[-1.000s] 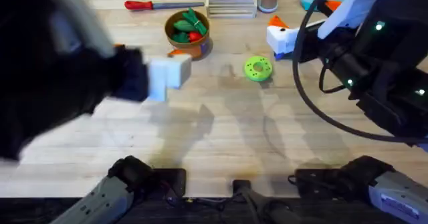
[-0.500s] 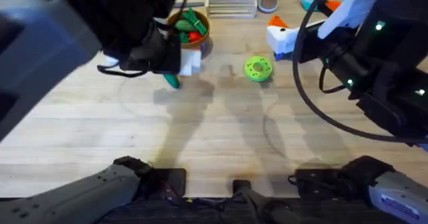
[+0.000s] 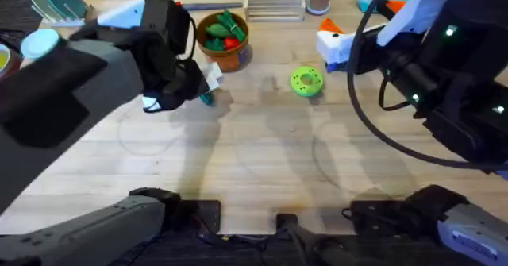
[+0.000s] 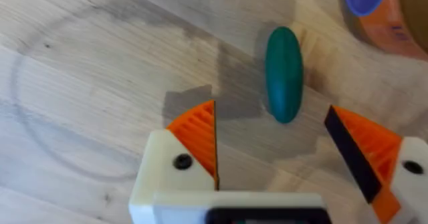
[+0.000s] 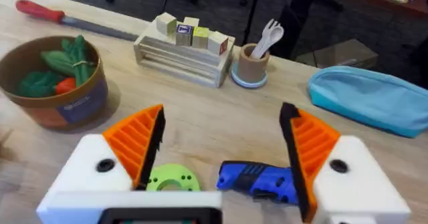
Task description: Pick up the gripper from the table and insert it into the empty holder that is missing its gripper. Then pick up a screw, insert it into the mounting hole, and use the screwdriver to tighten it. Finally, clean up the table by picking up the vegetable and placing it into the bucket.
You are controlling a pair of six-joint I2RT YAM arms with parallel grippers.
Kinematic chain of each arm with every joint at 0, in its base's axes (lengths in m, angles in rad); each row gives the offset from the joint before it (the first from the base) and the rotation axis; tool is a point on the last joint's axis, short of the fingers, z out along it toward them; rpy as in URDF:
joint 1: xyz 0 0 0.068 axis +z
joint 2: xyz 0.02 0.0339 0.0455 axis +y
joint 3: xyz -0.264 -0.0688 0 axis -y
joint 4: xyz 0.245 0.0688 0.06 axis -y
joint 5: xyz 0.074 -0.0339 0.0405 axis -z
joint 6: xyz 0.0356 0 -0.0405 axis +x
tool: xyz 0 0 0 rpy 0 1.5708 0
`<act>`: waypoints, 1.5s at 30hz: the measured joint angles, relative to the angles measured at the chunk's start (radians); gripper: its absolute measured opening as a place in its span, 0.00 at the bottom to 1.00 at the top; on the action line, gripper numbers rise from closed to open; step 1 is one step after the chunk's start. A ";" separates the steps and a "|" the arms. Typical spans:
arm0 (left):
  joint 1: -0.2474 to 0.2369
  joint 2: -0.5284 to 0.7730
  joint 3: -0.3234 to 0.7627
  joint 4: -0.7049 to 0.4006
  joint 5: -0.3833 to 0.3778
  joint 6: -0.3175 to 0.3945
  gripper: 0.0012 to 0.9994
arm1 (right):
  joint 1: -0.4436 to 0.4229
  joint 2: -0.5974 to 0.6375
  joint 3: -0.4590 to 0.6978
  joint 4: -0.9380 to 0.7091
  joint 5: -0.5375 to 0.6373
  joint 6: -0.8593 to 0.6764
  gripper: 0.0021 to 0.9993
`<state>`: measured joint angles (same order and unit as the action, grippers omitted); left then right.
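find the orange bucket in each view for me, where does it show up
Overhead: the bucket stands at the top centre of the table, toy greens inside, beside the left arm's fingers.
Left wrist: its orange wall fills the upper right corner, past the green vegetable.
Right wrist: far left, before the red-handled tool.
Shared landmark: the bucket itself.

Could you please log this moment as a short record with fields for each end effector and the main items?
left end effector: open, above the small dark green oblong toy vegetable, which lies on the wooden table
right end effector: open, holding nothing
round orange-brown bucket: already holds toy greens
chunky blue electric screwdriver: lying beside the flat green ring-shaped disc
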<state>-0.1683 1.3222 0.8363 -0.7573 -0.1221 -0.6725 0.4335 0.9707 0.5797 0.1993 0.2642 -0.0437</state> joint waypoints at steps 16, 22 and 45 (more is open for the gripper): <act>0.004 0.163 -0.035 0.173 0.025 -0.017 0.99 | 0.000 0.000 0.000 0.000 0.000 0.000 0.99; 0.004 0.164 -0.035 0.188 0.023 -0.018 0.90 | 0.000 0.000 0.000 0.000 0.000 0.000 0.99; 0.011 0.162 0.007 0.042 -0.006 -0.017 0.02 | 0.000 0.000 0.000 0.001 0.000 0.000 0.99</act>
<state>-0.1574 1.4839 0.8434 -0.7156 -0.1282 -0.6899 0.4335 0.9707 0.5797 0.2001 0.2642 -0.0437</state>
